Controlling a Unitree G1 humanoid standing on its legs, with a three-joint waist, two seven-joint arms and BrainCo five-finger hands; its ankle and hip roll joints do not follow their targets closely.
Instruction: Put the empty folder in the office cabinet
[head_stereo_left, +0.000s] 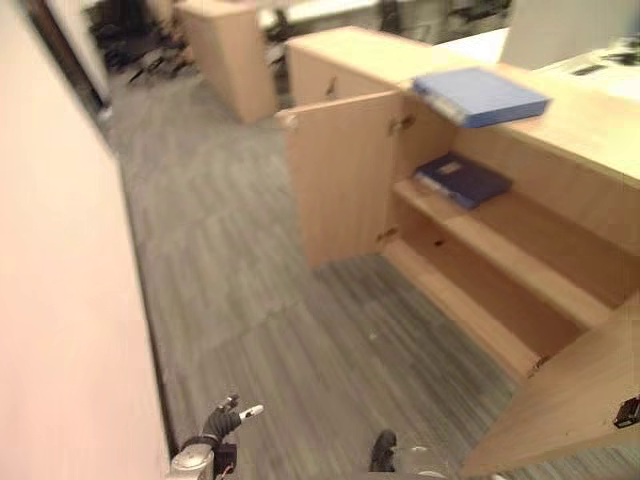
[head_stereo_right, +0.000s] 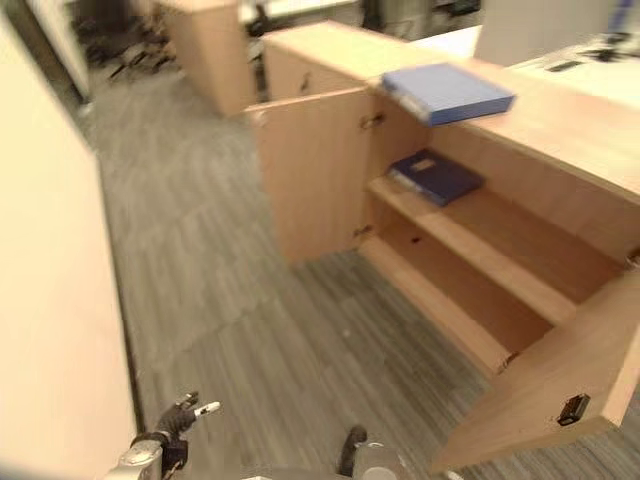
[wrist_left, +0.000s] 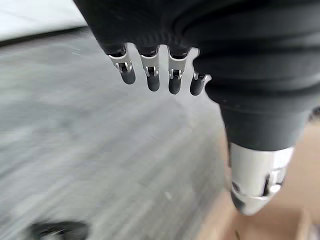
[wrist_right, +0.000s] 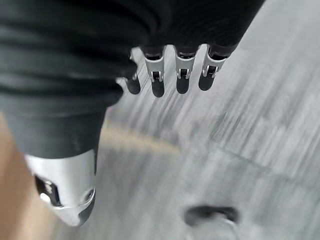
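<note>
Hanging low, left hand (wrist_left: 150, 70) fingers relaxed, right hand (wrist_right: 170, 70) likewise

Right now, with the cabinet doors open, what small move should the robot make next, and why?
Probably turn right, hands still low, to face the light blue folder on top of the cabinet. Both the left hand and the right hand hang open over the floor, holding nothing, far from it.
</note>
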